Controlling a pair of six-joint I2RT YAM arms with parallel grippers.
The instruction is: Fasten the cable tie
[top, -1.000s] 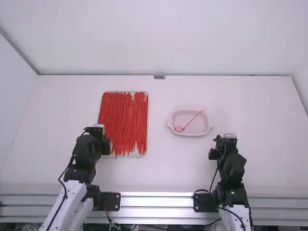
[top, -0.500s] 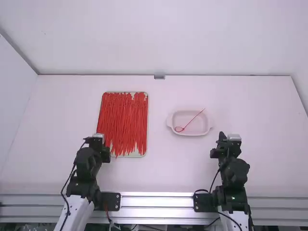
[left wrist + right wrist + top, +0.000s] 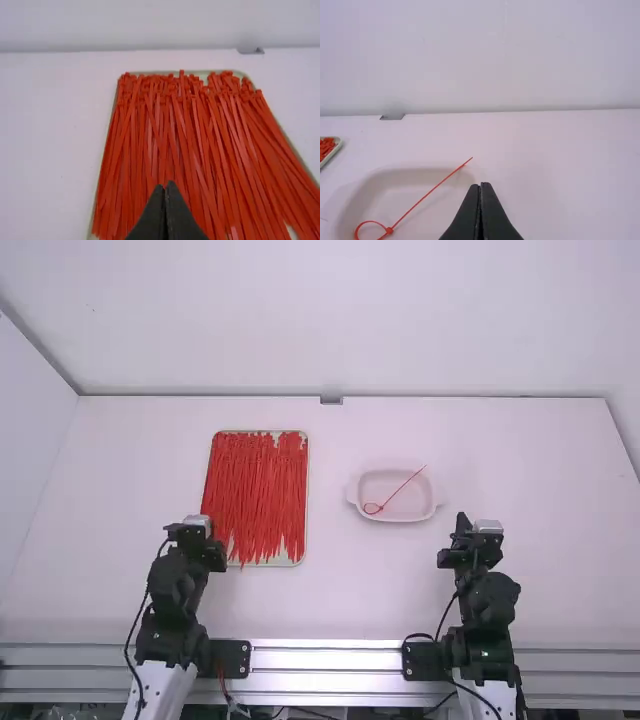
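Cable tie (image 3: 393,491), already looped, is lying in the white dish (image 3: 432,508). Left gripper (image 3: 166,186) is hovering at the near edge of the tray (image 3: 298,562) of loose ties (image 3: 256,496). Right gripper (image 3: 480,186) is hanging near the dish. Both are pinching their fingers together on nothing.

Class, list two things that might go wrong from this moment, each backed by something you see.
1. The loose ties lie densely overlapped, so the shut left hand may lift several at once.
2. The looped tie pokes its tail over the dish rim; the right hand might snag it.
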